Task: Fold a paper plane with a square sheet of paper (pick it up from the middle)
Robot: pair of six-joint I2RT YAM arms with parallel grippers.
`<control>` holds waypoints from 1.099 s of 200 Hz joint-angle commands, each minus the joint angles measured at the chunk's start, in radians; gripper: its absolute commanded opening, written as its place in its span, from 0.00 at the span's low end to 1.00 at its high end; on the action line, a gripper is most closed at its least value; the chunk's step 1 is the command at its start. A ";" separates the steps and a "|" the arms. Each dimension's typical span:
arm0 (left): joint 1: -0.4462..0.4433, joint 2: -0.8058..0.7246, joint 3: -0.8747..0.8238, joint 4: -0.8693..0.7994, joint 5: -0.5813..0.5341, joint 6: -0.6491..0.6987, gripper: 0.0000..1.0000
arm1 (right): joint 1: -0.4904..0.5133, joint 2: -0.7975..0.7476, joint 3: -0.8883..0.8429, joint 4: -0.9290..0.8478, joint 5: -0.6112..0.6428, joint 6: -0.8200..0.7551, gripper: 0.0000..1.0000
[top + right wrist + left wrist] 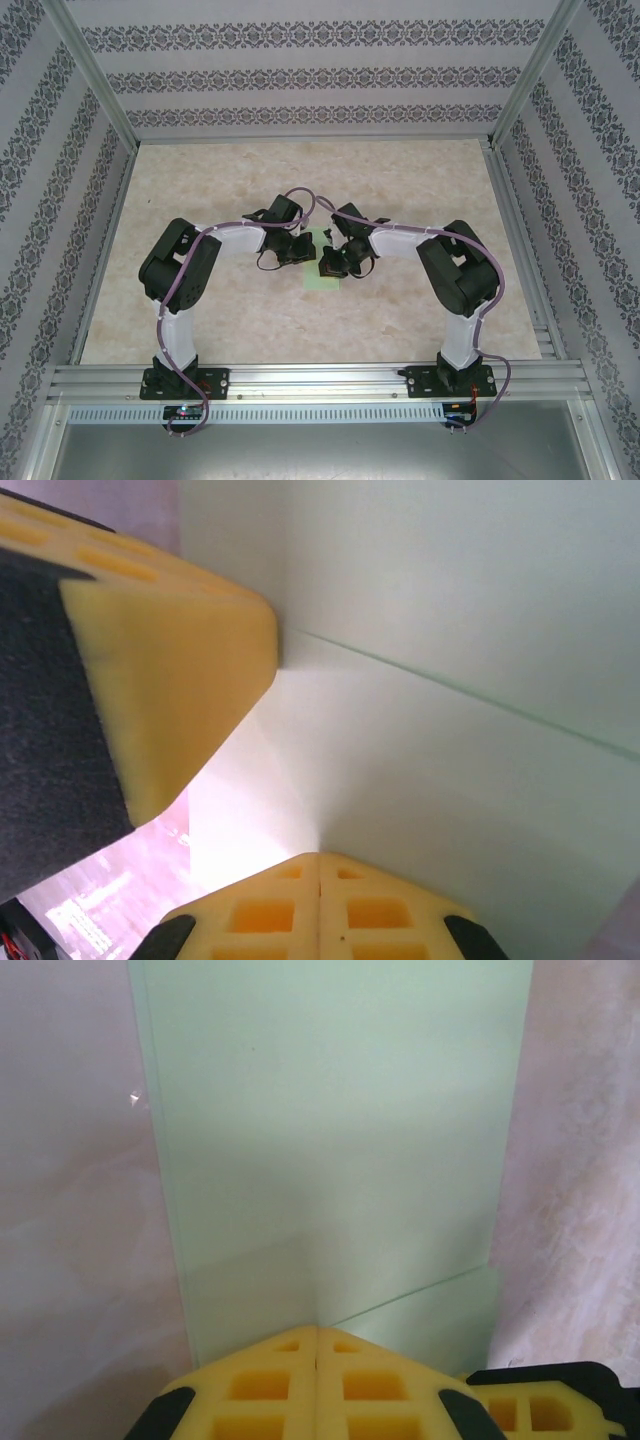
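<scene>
Beige marbled table [200, 320], patterned wallpaper walls [300, 75], aluminium frame [320, 380]

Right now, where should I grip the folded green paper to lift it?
Likely the diagonal flap edge of the folded green paper, beside the left gripper, coming in from that end. The paper lies flat on the table, and that layer edge looks easiest to get under.

The worktop [300, 330] is pale and looks like stone with soft pink and cream marks. Walls [310, 70] stand around it, striped with dark flower patterns. Grey metal posts [95, 75] rise at the corners. A long metal rail [320, 378] runs along the near edge.
</scene>
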 commanded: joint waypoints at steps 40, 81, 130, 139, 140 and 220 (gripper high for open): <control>-0.010 0.053 -0.084 -0.052 -0.128 0.001 0.00 | -0.016 -0.038 -0.133 -0.007 0.020 -0.031 0.05; -0.010 0.057 -0.118 -0.040 -0.141 -0.006 0.00 | -0.026 -0.099 -0.232 0.033 0.001 -0.014 0.05; -0.011 0.063 -0.116 -0.036 -0.144 -0.005 0.00 | -0.033 -0.163 -0.338 0.074 -0.005 0.016 0.06; -0.010 0.064 -0.116 -0.037 -0.145 -0.005 0.00 | -0.035 -0.172 -0.352 0.077 -0.005 0.020 0.06; -0.011 0.064 -0.116 -0.037 -0.145 -0.006 0.00 | -0.035 -0.173 -0.354 0.077 -0.005 0.021 0.06; -0.012 0.022 -0.040 -0.037 -0.067 -0.006 0.01 | -0.079 -0.344 -0.345 0.137 0.008 0.103 0.07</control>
